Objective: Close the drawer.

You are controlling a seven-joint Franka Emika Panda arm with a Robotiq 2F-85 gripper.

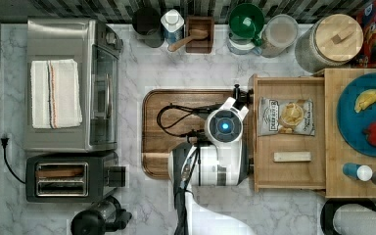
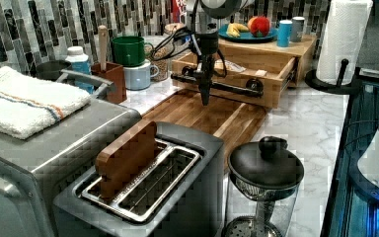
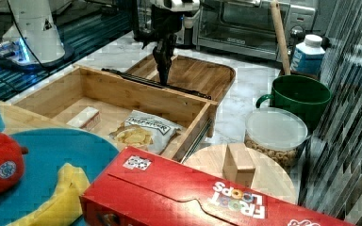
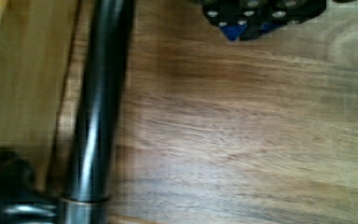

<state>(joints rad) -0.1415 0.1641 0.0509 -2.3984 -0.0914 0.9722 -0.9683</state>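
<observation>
On veined marble counter [image 1: 137, 73], the light-wood drawer [image 1: 289, 174] stands open; tool [image 2: 205, 96] finger spacing unclear.

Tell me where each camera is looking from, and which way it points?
Top view: straight above, looking down on the counter; the arm reaches toward the open drawer.
Left view: low beside the toaster, facing the drawer's front; the claw hangs before the handle.
Right view: behind the cereal box, looking across the drawer at the claw.
Wrist view: on the arm, looking down close at the handle and cutting board.
Left and right views both show the chip bag in the drawer.
</observation>
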